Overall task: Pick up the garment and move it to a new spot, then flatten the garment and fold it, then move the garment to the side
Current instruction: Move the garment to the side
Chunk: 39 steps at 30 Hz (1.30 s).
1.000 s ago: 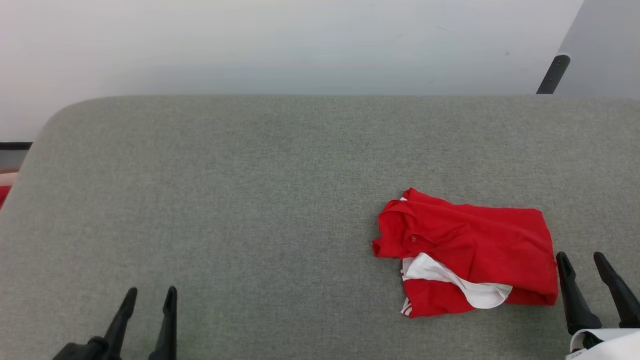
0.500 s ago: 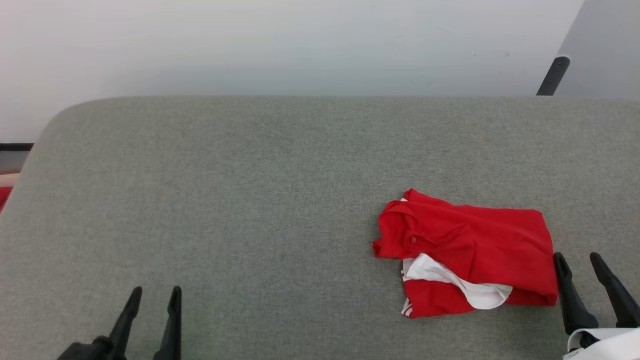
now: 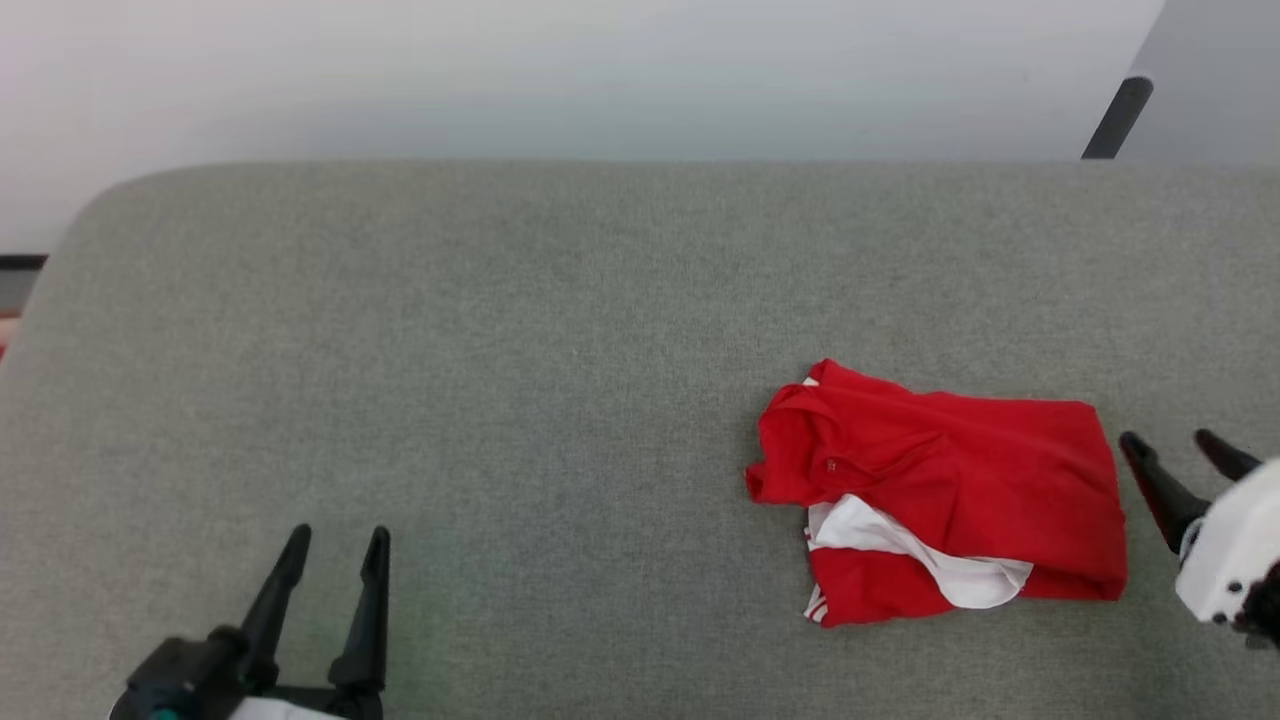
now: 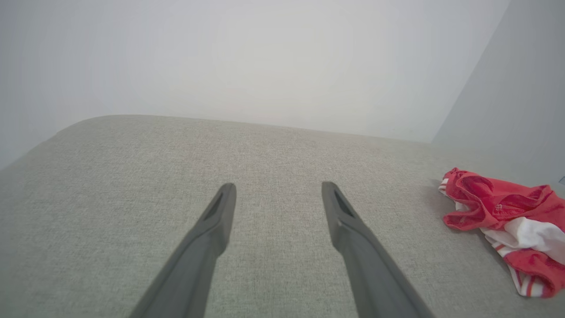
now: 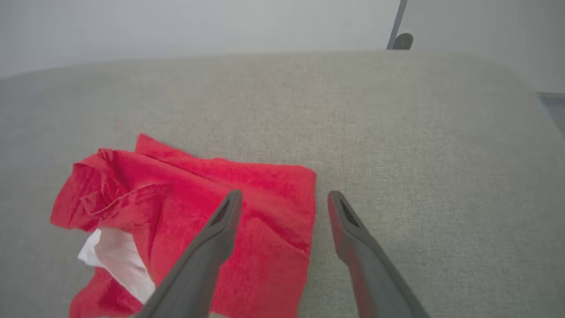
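The garment [image 3: 940, 490] is a red shirt with a white sleeve showing, lying bunched and roughly folded on the right half of the grey surface [image 3: 500, 350]. It also appears in the left wrist view [image 4: 507, 221] at the far right and in the right wrist view [image 5: 190, 221]. My right gripper [image 3: 1170, 445] hovers open just past the garment's right edge; in its own wrist view [image 5: 282, 194] the fingers straddle that edge from above. My left gripper [image 3: 335, 535] stands open at the lower left, far from the garment, with nothing between its fingers [image 4: 276, 185].
A pale wall runs behind the grey padded surface. A dark leg or post [image 3: 1115, 115] stands at the back right beyond the surface's far edge. The surface's rounded back-left corner [image 3: 100, 200] drops off to the floor.
The right gripper has moved farther up along the garment's right edge. The left gripper has crept forward and right. The head camera tilted slightly, shifting the whole picture.
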{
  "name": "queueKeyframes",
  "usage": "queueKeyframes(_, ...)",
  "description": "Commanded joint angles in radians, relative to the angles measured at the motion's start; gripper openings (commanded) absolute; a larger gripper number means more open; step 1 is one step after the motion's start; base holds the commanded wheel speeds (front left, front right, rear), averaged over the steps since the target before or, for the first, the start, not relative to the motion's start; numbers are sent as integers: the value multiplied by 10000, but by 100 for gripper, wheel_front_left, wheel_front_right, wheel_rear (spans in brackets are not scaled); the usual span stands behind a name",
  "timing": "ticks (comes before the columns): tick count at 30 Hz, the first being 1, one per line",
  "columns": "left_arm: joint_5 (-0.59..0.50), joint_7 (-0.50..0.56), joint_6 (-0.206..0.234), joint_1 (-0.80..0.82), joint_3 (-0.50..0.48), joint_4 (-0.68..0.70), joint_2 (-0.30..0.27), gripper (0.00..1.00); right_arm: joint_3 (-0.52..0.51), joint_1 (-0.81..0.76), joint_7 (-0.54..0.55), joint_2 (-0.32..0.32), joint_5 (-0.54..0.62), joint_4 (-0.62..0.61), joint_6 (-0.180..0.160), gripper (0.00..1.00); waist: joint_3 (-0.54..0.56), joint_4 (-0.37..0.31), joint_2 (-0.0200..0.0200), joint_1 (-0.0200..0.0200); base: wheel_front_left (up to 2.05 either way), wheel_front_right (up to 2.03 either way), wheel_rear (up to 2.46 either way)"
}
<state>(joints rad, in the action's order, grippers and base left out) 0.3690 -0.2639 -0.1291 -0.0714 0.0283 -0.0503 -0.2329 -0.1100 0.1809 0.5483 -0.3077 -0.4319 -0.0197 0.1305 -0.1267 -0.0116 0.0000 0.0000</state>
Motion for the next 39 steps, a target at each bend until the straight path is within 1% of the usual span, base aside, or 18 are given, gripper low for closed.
queueKeyframes(1, 60, 9, -23, 152, 25, -24, -71, 100, -49, 157, 435, 85, -58, 72, 2, 100, -225, 16, 0, 0, 0, 0, 0)
queueKeyframes(4, 133, 9, -23, 433, 263, -87, -144, 100, -353, 658, 2505, 180, 45, 255, 1, 100, -488, 73, 0, 0, 0, 0, 0)
queueKeyframes(7, 221, 10, -23, 709, 388, -91, -252, 100, -813, 1056, 4124, 340, 230, 287, 1, 100, -783, 121, 0, 0, 0, 0, 0)
queueKeyframes(10, 316, 9, -23, 920, 440, -72, -351, 100, -1212, 1346, 5307, 491, 471, 254, 1, 100, -1073, 126, 0, 0, 0, 0, 0)
queueKeyframes(12, 366, 9, -23, 1056, 488, -57, -428, 100, -1454, 1573, 5781, 649, 604, 264, 2, 100, -1261, 126, 0, 0, 0, 0, 0)
queueKeyframes(14, 371, 9, -23, 1198, 519, -23, -481, 100, -1627, 1757, 6077, 824, 754, 359, 2, 100, -1447, 115, 0, 0, 0, 0, 0)
queueKeyframes(16, 430, 9, -23, 1387, 584, -14, -540, 100, -1677, 1958, 6147, 928, 871, 490, 2, 100, -1646, 110, 0, 0, 0, 0, 0)
queueKeyframes(22, 554, 9, -23, 2019, 888, 48, -717, 100, -1742, 2319, 5861, 1320, 1200, 1267, 2, 100, -2217, 208, 0, 0, 0, 0, 0)
queueKeyframes(28, 650, 9, -23, 2435, 1051, -9, -776, 100, -1348, 2241, 5568, 1523, 1034, 2148, 2, 100, -2406, 295, 0, 0, 0, 0, 0)
queueKeyframes(29, 660, 9, -23, 2478, 1056, -25, -777, 100, -1283, 2245, 5495, 1525, 965, 2222, 2, 91, -2408, 294, 0, 0, 0, 0, 0)
queueKeyframes(30, 660, 9, -23, 2513, 1066, -35, -772, 100, -1182, 2253, 5367, 1522, 882, 2253, 2, 43, -2408, 291, 0, 0, 0, 0, 0)
queueKeyframes(31, 664, 9, -23, 2536, 1072, -46, -768, 100, -1112, 2269, 5198, 1513, 780, 2267, 2, 24, -2404, 286, 0, 0, 0, 0, 0)
queueKeyframes(32, 664, 9, -23, 2548, 1080, -57, -764, 100, -1104, 2284, 5048, 1504, 695, 2291, 4, 0, -2395, 275, 0, 0, 0, 0, 0)
queueKeyframes(35, 644, 10, -23, 2535, 1100, -74, -753, 100, -1049, 2244, 4651, 1397, 426, 2377, 2, 0, -2344, 220, 0, 0, 0, 0, 0)
queueKeyframes(39, 586, 10, -23, 2538, 1122, -37, -787, 100, -1089, 2202, 3767, 1195, 75, 2286, -4, 0, -2257, 67, 0, 0, 0, 0, 0)
